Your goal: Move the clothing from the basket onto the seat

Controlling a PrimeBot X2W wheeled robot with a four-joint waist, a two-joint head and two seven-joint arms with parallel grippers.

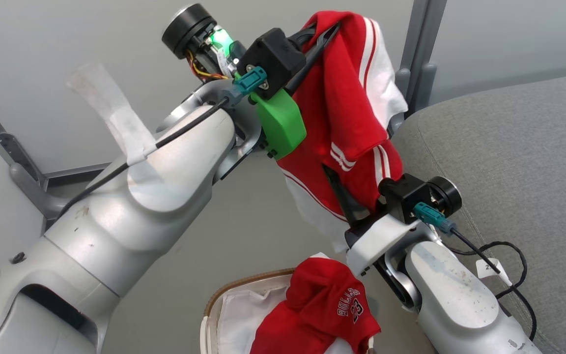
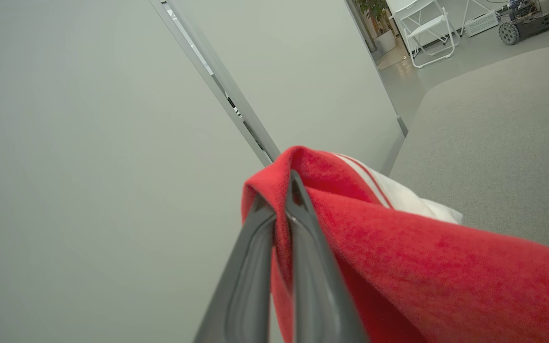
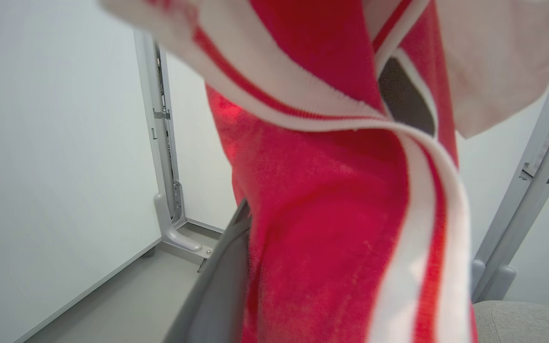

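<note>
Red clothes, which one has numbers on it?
The soft red jersey lying in the white plastic basket; the striped red garment hanging above shows none.

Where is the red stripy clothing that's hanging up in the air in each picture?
Head view: hanging red clothing at the top middle.
Left wrist view: hanging red clothing at the lower right, pinched in the left gripper.
Right wrist view: hanging red clothing down the middle, very close.
Shared landmark: the grey seat, on the right each time.
</note>
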